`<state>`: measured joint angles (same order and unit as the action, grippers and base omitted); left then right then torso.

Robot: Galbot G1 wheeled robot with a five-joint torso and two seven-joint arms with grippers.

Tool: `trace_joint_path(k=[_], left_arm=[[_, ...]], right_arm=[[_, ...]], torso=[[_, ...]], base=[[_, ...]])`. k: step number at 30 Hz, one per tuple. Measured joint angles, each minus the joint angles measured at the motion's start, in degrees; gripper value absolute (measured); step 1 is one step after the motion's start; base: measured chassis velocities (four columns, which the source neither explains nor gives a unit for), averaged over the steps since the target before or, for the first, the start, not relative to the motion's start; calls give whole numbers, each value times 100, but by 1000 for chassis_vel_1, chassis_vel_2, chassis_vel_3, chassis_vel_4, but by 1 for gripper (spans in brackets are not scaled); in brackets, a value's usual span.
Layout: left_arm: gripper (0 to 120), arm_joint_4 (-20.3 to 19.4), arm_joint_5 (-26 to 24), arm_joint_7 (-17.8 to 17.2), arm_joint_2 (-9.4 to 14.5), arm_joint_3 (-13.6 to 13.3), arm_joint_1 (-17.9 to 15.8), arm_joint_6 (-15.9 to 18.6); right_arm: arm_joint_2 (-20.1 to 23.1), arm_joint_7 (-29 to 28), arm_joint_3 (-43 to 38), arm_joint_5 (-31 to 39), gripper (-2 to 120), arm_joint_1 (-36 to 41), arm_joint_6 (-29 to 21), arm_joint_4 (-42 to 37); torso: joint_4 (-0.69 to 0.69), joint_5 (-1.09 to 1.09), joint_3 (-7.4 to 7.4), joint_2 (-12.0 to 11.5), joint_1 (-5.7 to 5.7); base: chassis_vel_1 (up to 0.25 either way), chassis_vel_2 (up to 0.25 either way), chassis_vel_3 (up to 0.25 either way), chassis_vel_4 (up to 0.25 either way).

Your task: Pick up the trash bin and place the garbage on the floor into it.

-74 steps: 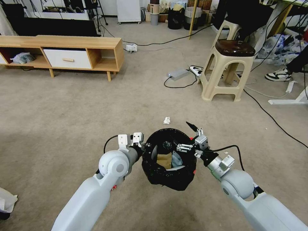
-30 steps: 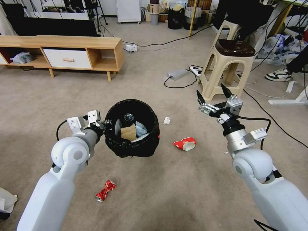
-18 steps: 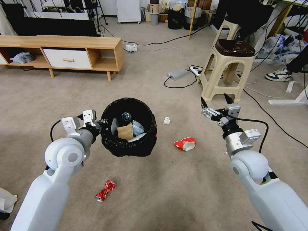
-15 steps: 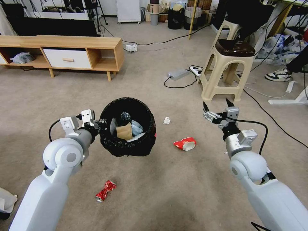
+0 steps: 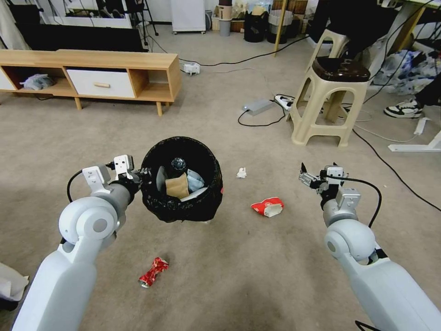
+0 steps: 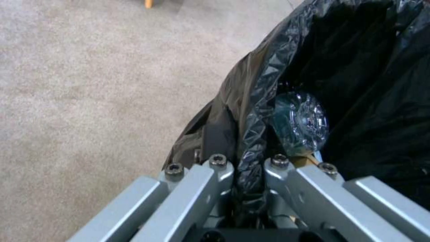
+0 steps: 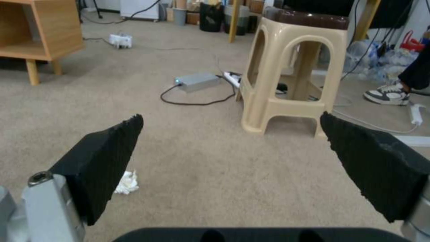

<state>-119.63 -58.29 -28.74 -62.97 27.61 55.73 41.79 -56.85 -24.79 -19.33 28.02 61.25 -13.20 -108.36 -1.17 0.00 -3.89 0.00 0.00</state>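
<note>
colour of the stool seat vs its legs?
Dark glossy brown seat on the stool; legs are beige plastic. Head view shows it best.

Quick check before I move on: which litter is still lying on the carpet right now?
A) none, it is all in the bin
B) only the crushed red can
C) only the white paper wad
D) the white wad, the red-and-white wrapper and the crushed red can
D: the white wad, the red-and-white wrapper and the crushed red can all lie on the carpet, outside the trash bin.
</note>
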Motion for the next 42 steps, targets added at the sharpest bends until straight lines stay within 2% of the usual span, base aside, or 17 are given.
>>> trace_joint_path(k=[22,33,36,38,42], left_arm=[[1,-90,-1,38,-30,24,11,11],[1,-71,53,43,-49,8,-3,-2],[1,-63,59,47,-54,2,-6,-22],[1,-59,60,54,-55,1,-7,-34],[1,-58,51,57,-55,5,-7,-35]], right_arm=[[-18,34,299,-74,100,22,-10,157],[-34,49,300,-92,100,18,5,179],[-41,55,298,-104,100,21,11,185],[-51,57,301,-114,100,18,16,192],[-62,59,333,-124,100,6,19,194]], torso=[[-2,0,0,0,0],[2,0,0,0,0],[1,0,0,0,0],[-5,0,0,0,0],[-3,0,0,0,0]], base=[[0,0,0,0],[64,64,79,68],[0,0,0,0],[0,0,0,0],[0,0,0,0]])
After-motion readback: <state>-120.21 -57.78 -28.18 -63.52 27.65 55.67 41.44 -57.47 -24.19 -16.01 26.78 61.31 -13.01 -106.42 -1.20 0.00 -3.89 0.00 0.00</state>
